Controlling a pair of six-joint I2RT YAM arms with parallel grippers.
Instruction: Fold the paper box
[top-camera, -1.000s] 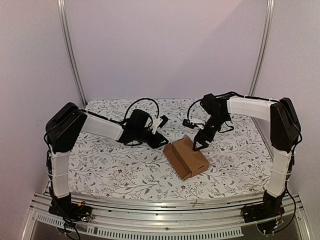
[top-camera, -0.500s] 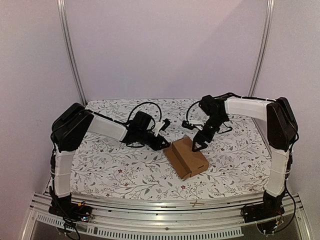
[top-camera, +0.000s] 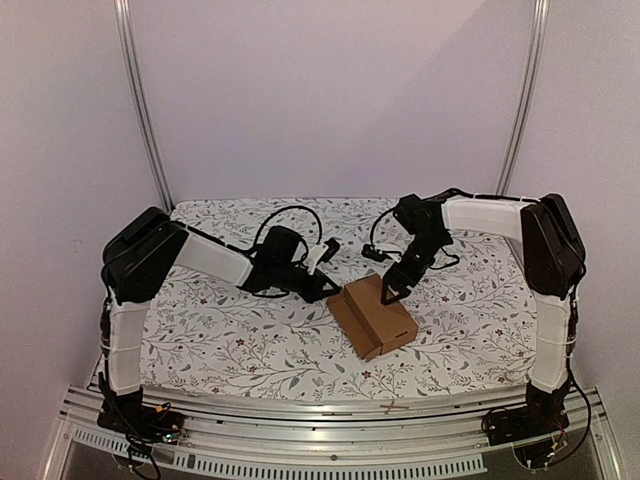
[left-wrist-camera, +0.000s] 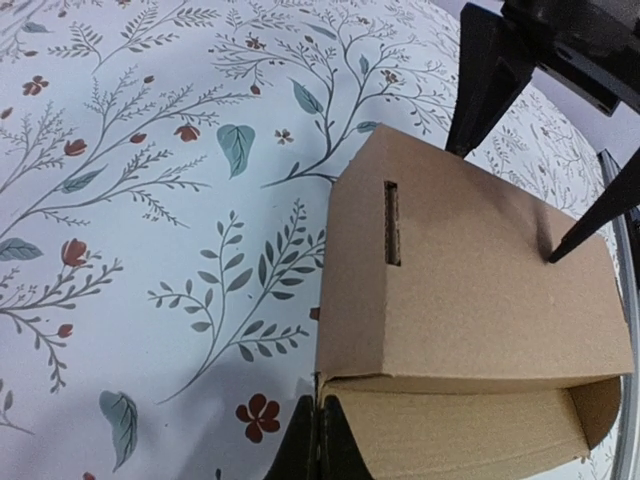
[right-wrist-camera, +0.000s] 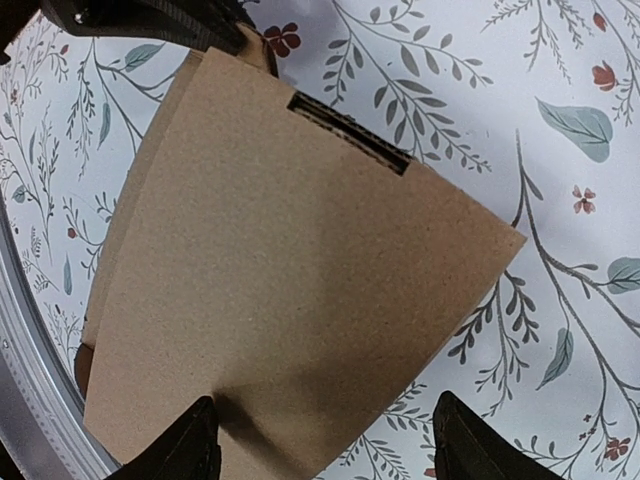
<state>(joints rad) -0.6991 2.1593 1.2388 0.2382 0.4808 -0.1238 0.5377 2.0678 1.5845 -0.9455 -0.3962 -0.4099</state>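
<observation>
The paper box (top-camera: 372, 318) is a brown carton on the floral cloth, its open end facing the front left, with a narrow slot (left-wrist-camera: 392, 225) in its top panel. In the left wrist view the paper box (left-wrist-camera: 470, 290) fills the right half. My left gripper (left-wrist-camera: 320, 440) is shut, its tips against the box's near lower corner; whether a cardboard edge sits between them I cannot tell. My right gripper (right-wrist-camera: 325, 450) is open above the paper box (right-wrist-camera: 290, 280), straddling its far edge. One fingertip (left-wrist-camera: 552, 256) touches the top panel; the other hangs over the cloth.
The floral cloth (top-camera: 220, 330) covers the table. An aluminium rail (top-camera: 330, 410) runs along the front edge, and upright frame posts (top-camera: 145, 110) stand at the back corners. Black cables (top-camera: 290, 210) loop above both wrists.
My left gripper has shut at the box's corner. The right gripper has come down and left onto the box top, its jaws a little narrower.
</observation>
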